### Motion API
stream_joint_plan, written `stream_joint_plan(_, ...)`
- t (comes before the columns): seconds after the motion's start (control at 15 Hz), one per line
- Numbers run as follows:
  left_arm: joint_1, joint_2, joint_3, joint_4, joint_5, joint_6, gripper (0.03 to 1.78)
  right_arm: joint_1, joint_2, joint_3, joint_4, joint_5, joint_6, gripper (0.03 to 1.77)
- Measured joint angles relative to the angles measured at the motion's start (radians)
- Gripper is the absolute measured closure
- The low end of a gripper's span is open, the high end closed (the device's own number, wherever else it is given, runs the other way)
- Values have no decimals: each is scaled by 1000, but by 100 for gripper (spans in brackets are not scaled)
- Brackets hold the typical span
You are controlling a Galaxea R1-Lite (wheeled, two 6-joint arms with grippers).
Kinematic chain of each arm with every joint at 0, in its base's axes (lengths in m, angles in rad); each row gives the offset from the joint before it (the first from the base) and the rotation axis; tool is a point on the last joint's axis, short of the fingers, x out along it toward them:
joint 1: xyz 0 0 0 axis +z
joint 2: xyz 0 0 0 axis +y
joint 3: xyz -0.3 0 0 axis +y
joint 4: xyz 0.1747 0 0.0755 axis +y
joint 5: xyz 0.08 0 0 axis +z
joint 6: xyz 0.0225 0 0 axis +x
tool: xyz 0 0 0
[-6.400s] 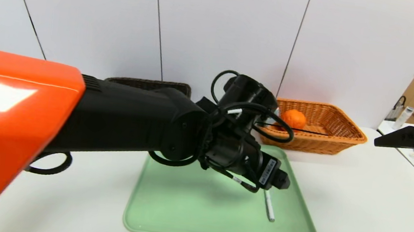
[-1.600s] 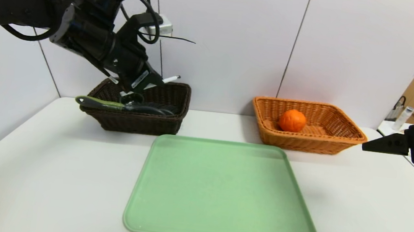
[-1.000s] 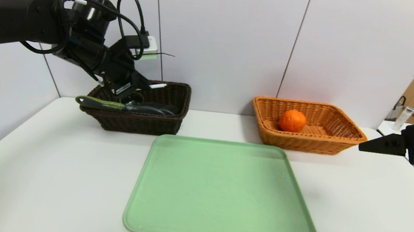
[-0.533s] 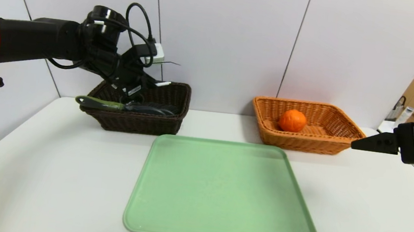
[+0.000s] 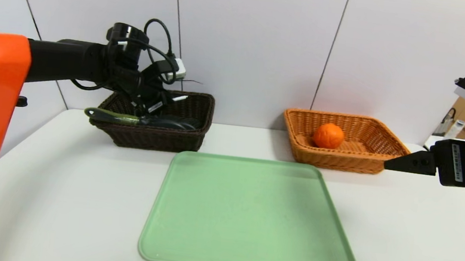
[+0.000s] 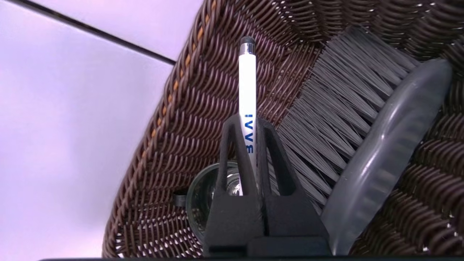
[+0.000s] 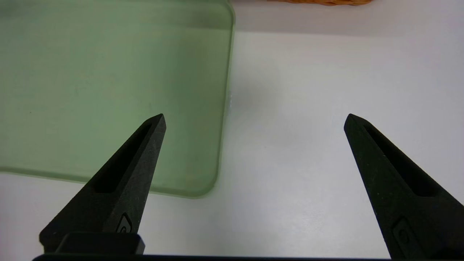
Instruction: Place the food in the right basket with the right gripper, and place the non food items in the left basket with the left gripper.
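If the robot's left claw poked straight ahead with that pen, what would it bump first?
Probably the dark basket's woven inside, touched first by the far end of the white pen the left gripper holds. How deep that is, I can't tell.

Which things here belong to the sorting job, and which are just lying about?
Job: orange dimpled fruit; tan wicker basket; dark-brown wicker basket; grey-bristled brush; clear glass cup; white pen.

Lying about: green rectangular tray; background clear bottle.

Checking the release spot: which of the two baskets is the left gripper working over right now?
The dark brown basket, on the robot's left; the left gripper is over it, pen between its fingers. The other basket is orange-tan.
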Motion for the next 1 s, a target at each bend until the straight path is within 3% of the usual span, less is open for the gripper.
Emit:
stream_joint_plan(0.27,0,4,-3,-14,1,-21,99,1,5,0,0,0,1,10)
stream_joint_plan(0.53,-2,-21,-8,-5,1,-104,64,0,6,0,0,0,3,10)
stream_joint_plan(0.8,-17,-79,-3,25,14,-340,42,0,6,-1,-1,2,3,10)
stream_joint_plan(1.0,-33,-125,5,144,15,-565,32,4,6,-3,-61,4,4,10)
